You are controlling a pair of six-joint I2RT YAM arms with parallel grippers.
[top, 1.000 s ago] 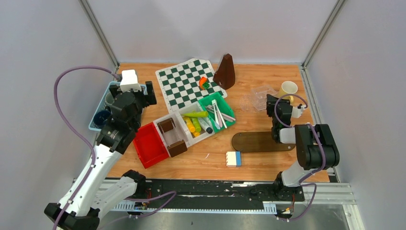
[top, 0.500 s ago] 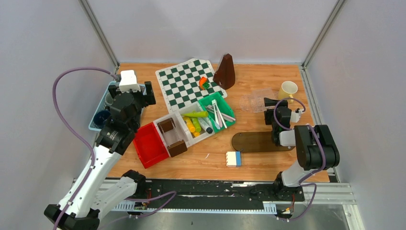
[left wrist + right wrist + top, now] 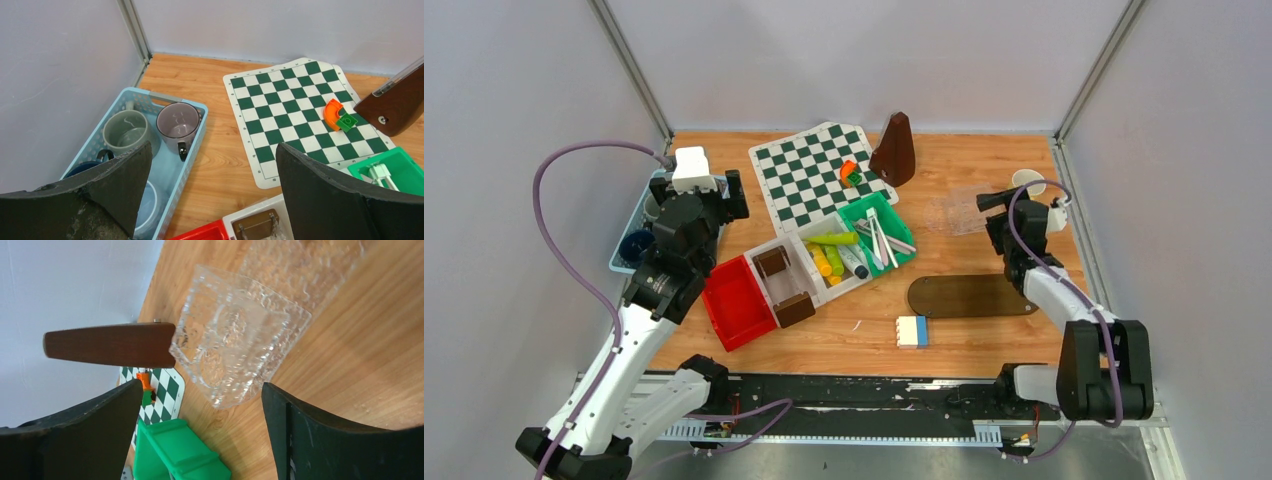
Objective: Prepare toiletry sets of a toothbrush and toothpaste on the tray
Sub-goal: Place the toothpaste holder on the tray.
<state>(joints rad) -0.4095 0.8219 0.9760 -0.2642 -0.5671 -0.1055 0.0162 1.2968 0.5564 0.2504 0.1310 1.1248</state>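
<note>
A dark oval tray [image 3: 972, 296] lies at the front right. Whitish tongs [image 3: 882, 238] lie in the green bin [image 3: 870, 212]. Green and yellow tubes [image 3: 829, 258] lie in the white bin beside it. A pale yellow mug [image 3: 1027, 181] stands at the far right, partly behind my right arm's cable. My right gripper [image 3: 990, 204] [image 3: 200, 435] is open and holds nothing, facing a clear plastic container [image 3: 240, 355]. A grey-green mug [image 3: 125, 132], a grey mug [image 3: 178, 121] and a light blue mug [image 3: 145, 207] sit in the blue basket [image 3: 192, 145]. My left gripper [image 3: 212, 200] [image 3: 699, 192] hangs open above the basket's edge.
A chessboard mat [image 3: 809, 175] with small orange and green pieces lies at the back. A brown metronome [image 3: 894, 150] stands beside it. A red bin [image 3: 736, 300] and small brown boxes [image 3: 782, 285] sit mid-left. A blue-white block [image 3: 912, 331] lies near the front edge. The side walls are close.
My right gripper has opened wide and its arm has stretched out and lifted beside the pale yellow mug, which stays on the table. The left arm has not moved.
</note>
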